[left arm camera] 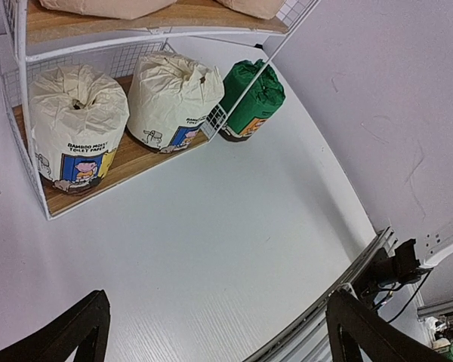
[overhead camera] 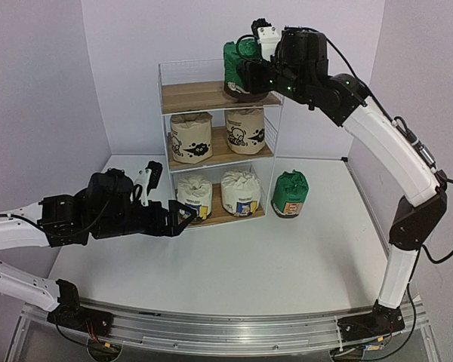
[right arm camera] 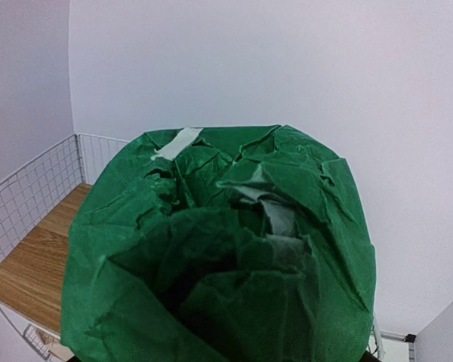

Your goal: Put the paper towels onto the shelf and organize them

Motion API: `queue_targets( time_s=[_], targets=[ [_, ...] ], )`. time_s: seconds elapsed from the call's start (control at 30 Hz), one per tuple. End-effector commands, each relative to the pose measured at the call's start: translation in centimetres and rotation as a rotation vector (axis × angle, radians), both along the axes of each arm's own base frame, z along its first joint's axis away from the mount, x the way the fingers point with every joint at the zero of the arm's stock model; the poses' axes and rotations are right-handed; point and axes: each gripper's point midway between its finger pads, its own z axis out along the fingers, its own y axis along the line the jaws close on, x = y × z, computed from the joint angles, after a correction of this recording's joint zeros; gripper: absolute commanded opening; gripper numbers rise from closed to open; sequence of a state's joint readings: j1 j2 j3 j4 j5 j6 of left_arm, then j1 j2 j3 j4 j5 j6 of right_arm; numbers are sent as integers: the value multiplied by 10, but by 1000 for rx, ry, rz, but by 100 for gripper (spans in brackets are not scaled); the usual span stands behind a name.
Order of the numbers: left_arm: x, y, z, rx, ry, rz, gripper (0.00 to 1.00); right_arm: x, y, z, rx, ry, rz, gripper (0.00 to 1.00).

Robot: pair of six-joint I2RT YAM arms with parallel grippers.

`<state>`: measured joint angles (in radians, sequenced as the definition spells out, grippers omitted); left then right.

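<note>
Though 4 rolls (overhead camera: 191, 138) in shelf (overhead camera: 200, 96), right end effector (overhead camera: 251, 75) pinching green roll (overhead camera: 235, 63), left end effector (overhead camera: 183, 215) spread.

Two white rolls (left arm camera: 78, 124) on shelf (left arm camera: 132, 160) bottom; green roll (left arm camera: 251, 98) just beside.

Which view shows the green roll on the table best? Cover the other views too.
Top external: the green roll on the table stands whole, unobstructed, beside the shelf. Left wrist shows it behind the shelf's wire corner post. Right wrist misses it; a second green roll fills that frame.
</note>
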<state>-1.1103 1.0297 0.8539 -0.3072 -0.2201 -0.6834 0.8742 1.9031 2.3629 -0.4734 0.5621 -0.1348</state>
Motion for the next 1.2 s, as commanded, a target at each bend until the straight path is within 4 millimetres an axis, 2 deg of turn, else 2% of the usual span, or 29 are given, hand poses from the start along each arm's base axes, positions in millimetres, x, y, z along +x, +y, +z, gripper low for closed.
queue_targets(
  time_s=[0.0,0.13,0.27,0.63,0.83,0.97,1.17],
  targets=[
    [3,-7,5,-21,-1,-3,100,4,-22,38,48,-105,-126,6],
    [3,-7,4,-20,-1,-5,100,11,-18,27,29,-90,-131,10],
    [2,-5,4,-27,-2,-4,100,17,-18,18,51,-64,-124,19],
    [-1,-2,2,-40,13,-2,100,27,-25,5,137,3,-114,54],
    [-2,-5,-3,-31,15,-18,100,25,-27,10,156,2,-113,75],
    [-3,-10,-7,-27,22,-40,100,21,-31,16,161,-4,-115,82],
    [-5,-16,-3,-42,6,-72,100,15,-34,24,165,-14,-94,91]
  ],
)
